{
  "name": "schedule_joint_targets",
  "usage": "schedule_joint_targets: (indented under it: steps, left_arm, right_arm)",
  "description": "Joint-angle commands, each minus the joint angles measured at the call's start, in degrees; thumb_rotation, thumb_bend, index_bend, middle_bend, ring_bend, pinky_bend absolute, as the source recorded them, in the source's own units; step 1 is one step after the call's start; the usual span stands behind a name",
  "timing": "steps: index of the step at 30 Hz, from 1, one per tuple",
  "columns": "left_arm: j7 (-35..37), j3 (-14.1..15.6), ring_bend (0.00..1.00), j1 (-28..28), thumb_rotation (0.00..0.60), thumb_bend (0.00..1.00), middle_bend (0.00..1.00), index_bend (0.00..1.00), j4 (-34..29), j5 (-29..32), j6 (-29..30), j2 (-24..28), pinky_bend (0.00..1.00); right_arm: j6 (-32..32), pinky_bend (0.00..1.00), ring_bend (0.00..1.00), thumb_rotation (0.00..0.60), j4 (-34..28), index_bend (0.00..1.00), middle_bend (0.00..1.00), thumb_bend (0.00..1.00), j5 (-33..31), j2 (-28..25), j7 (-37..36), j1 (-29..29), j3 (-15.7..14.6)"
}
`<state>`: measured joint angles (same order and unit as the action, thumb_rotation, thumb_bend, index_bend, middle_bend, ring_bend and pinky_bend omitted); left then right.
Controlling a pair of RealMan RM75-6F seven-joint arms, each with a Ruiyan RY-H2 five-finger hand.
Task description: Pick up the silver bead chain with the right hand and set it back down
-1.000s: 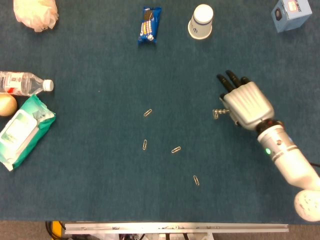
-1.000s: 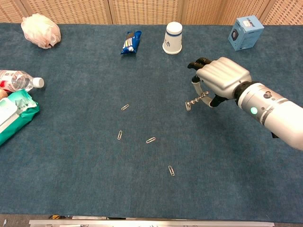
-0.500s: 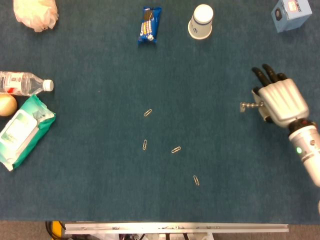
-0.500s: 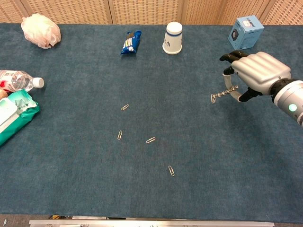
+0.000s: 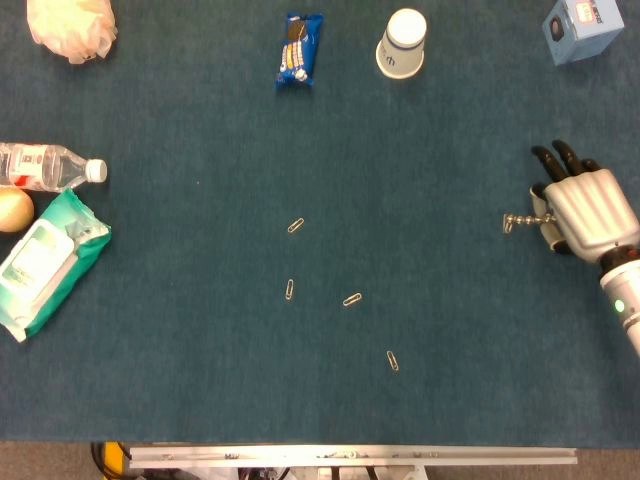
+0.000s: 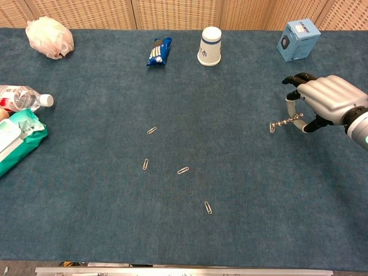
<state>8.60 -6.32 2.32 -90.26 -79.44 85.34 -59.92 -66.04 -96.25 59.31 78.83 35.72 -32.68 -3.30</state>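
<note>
Paper clips [image 5: 351, 299], a paper cup [image 5: 402, 43], snack packet [image 5: 299, 49] and wipes pack [image 5: 45, 260] lie well apart.

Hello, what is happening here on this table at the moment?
The robot's right hand holds the silver bead chain at the right side of the blue table; one end of the chain sticks out to the left of the hand. It has not yet set it down. The left hand is not in view. Four paper clips lie loose mid-table, untouched.
</note>
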Motion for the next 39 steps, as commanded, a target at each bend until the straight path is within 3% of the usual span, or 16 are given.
schedule_joint_targets:
  steps: [1,6,11,17,21,32,39]
  left_arm:
    - [-0.1,0.0,0.31,0.1,0.600,0.45,0.38,0.37,0.0,0.1,-0.1,0.0,0.44]
    - [-0.3,0.0,0.31,0.0,0.600,0.45,0.38,0.37,-0.1,0.2,0.0,-0.1,0.44]
    - [-0.4,0.0,0.31,0.1,0.600,0.45,0.38,0.37,-0.1,0.2,0.0,-0.1,0.44]
    - [-0.8,0.0,0.31,0.3,0.600,0.45,0.38,0.37,-0.2,0.2,-0.2,-0.2,0.44]
    - [-1.2,0.1,0.31,0.4,0.600,0.45,0.38,0.37,-0.2,0.3,-0.4,-0.3,0.44]
    - [-1.9,0.3,0.31,1.3,0.600,0.45,0.38,0.37,-0.5,-0.1,-1.8,-0.1,0.44]
    - [-3.1,0.4,0.31,2.2,0.600,0.45,0.38,0.37,-0.7,0.0,-3.1,-0.3,0.44]
  right_arm:
    - [0.6,0.28,0.04,0.600,1.0,0.57,0.12,0.34,0.0,0.5,-0.4,0.4,0.1]
    - [0.8,0.28,0.04,0.600,2.3,0.56,0.12,0.34,0.3,1.2,-0.6,1.2,0.5]
    - [0.8,0.28,0.04,0.600,2.4,0.48,0.12,0.33,1.0,1.0,-1.1,2.1,0.5]
    - [0.7,0.28,0.04,0.600,2.2,0.38,0.12,0.21,1.6,0.0,-1.4,3.0,0.6]
    - [-0.9,0.28,0.04,0.600,1.2,0.33,0.12,0.19,3.2,-1.3,-2.3,4.3,0.5]
    - [-14.8,0.26,0.04,0.600,-5.2,0.33,0.12,0.19,12.6,-9.6,-8.7,12.8,0.0]
    - [-23.0,0.26,0.04,0.600,-5.8,0.33,0.12,0.19,19.4,-14.0,-15.0,18.7,-0.8]
